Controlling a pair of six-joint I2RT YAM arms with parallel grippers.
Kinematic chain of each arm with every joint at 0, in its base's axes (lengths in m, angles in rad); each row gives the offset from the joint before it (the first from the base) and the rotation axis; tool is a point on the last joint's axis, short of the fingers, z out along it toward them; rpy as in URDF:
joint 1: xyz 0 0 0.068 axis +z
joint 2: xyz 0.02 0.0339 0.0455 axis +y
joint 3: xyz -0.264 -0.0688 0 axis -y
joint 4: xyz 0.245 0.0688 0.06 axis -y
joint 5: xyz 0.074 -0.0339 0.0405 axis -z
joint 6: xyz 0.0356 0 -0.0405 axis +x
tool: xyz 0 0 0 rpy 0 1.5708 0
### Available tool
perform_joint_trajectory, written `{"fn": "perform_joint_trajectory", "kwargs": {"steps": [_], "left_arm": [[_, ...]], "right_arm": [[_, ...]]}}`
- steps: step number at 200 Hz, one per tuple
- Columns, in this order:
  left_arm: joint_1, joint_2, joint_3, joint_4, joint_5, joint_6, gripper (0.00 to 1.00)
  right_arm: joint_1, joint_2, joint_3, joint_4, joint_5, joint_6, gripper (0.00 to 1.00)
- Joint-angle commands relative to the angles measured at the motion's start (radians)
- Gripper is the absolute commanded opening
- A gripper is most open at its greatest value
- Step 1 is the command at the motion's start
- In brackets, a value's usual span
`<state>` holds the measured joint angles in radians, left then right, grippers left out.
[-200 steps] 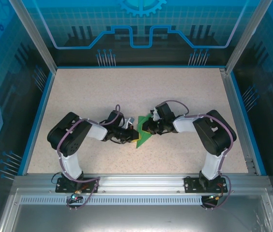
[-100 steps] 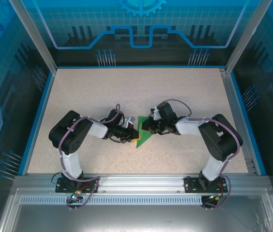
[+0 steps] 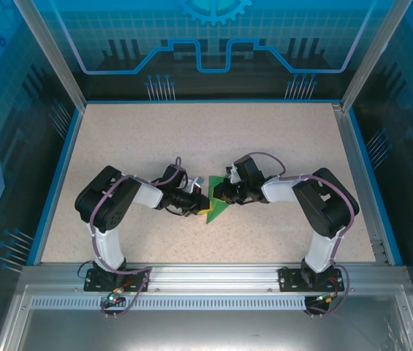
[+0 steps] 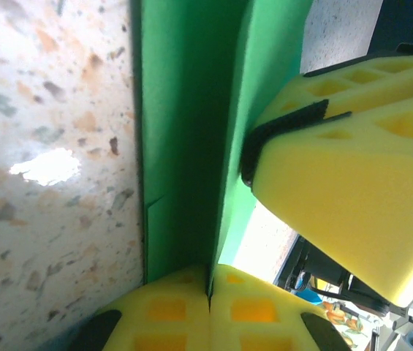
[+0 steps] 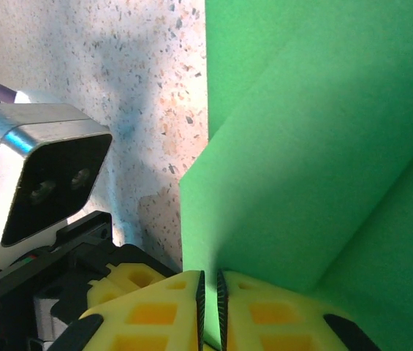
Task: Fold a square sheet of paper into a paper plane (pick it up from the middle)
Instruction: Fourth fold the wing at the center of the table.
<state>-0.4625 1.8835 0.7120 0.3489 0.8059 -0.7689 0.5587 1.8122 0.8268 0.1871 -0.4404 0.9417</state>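
left claw (image 4: 208, 287): clenched tight. The pads are pressed together, and a raised ridge of the paper (image 4: 184, 131) runs straight into the seam, so you're grasping the paper right on a fold.
right claw (image 5: 209, 287): nearly closed, with just a thin slit between the pads. A green layer runs down into that slit, so it looks like you're just pressing against the paper from the opposite side.
where the paper is: mid-counter, right between the two claws and touching both. Part of it lies flat on the counter (image 3: 155, 139) and one flap stands up along a crease. From above, a pointed green corner pokes out toward the near edge, just below the claws.
stage: my guess is partway folded, not a plane yet.
handling: thin, feather-light and floppy anywhere away from a crease. Shove it and it'll buckle rather than push. It probably slides easily on that speckled top. It'll tear or pick up stray creases if your two claws pull against each other.
where to grab: on a fold edge or a doubled layer, since that's the stiffest bit. A single loose layer will just droop.
watch out: with both claws on it, if you move one, the other has to give.
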Motion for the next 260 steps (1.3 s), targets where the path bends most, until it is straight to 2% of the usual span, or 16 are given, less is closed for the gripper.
{"fn": "perform_joint_trajectory", "kwargs": {"steps": [1, 87, 129, 168, 213, 260], "left_arm": [[-0.001, 0.043, 0.012, -0.035, -0.032, 0.009, 0.03], [-0.002, 0.049, -0.006, -0.029, -0.039, 0.013, 0.04], [-0.003, 0.007, -0.021, -0.034, -0.049, 0.017, 0.17], [-0.008, -0.062, -0.041, -0.067, -0.052, 0.029, 0.21], [-0.022, -0.092, -0.045, -0.089, -0.056, 0.033, 0.18], [-0.033, -0.071, -0.008, -0.175, -0.072, 0.062, 0.07]], "right_arm": [[-0.01, 0.026, 0.023, -0.025, 0.006, -0.021, 0.16], [-0.02, 0.056, 0.047, -0.07, -0.023, -0.054, 0.16], [-0.023, 0.093, 0.047, -0.108, -0.019, -0.061, 0.15], [-0.025, 0.102, 0.046, -0.117, -0.015, -0.067, 0.15], [-0.026, 0.108, 0.047, -0.132, -0.013, -0.081, 0.15], [-0.026, 0.108, 0.046, -0.145, -0.007, -0.085, 0.15]]}}
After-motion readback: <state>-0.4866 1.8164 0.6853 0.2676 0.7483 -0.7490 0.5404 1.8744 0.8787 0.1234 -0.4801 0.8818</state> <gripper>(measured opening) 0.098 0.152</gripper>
